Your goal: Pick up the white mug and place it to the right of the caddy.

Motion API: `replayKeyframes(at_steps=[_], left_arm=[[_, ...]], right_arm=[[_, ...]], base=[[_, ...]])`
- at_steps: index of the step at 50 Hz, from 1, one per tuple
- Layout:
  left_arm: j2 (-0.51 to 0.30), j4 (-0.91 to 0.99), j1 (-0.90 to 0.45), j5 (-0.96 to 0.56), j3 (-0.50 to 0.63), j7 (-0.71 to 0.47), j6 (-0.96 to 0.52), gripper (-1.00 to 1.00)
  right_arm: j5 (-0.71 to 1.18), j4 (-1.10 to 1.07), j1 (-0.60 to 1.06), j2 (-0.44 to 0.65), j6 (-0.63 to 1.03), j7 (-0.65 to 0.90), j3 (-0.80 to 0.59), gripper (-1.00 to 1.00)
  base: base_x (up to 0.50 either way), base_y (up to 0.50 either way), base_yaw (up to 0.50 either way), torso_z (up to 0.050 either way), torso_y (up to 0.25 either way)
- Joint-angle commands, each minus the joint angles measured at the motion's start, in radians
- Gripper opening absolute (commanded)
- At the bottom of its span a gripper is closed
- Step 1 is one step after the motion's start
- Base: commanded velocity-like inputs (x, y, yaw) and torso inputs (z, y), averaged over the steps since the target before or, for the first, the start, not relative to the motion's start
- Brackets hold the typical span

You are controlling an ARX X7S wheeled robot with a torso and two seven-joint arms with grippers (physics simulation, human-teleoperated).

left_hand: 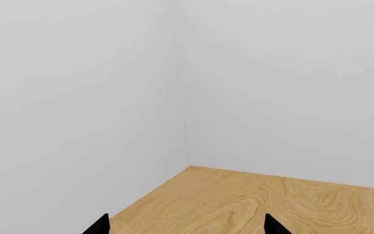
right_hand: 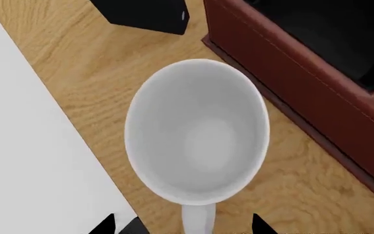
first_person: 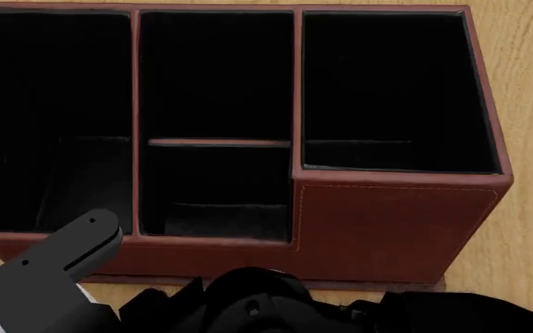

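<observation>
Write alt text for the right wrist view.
A white mug stands upright and empty on a wooden table, seen from directly above, handle toward the camera. The reddish-brown caddy sits close beside it, and the right end effector's two dark fingertips flank the handle.

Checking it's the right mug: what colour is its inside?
Plain white inside the glossy white mug, no pattern; the right wrist view shows it best.

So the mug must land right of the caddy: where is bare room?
Bare wood borders the caddy on its right side. In front it is crowded: the white mug stands close to the caddy's wall, arms below.
</observation>
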Motion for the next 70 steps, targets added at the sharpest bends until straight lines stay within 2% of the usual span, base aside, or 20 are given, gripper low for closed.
replayKeyframes(at_steps=[1, 42, 70], left_arm=[[-0.002, -0.006, -0.002, 0.003, 0.006, 0.003, 0.006, 1.00], [0.018, -0.022, 0.009, 0.040, 0.031, 0.022, 0.027, 1.00], [0.031, -0.021, 0.029, 0.036, 0.012, 0.033, 0.037, 1.00]], right_arm=[[-0.013, 0.012, -0.023, 0.004, -0.011, -0.012, -0.011, 1.00], [-0.067, 0.096, -0.050, -0.003, 0.008, -0.089, -0.058, 1.00], [-0.071, 0.092, -0.066, -0.015, 0.000, -0.084, -0.084, 1.00]], base=[[0.00, 0.00, 0.00, 0.000, 0.000], [0.00, 0.00, 0.00, 0.000, 0.000], [0.00, 0.00, 0.00, 0.000, 0.000]])
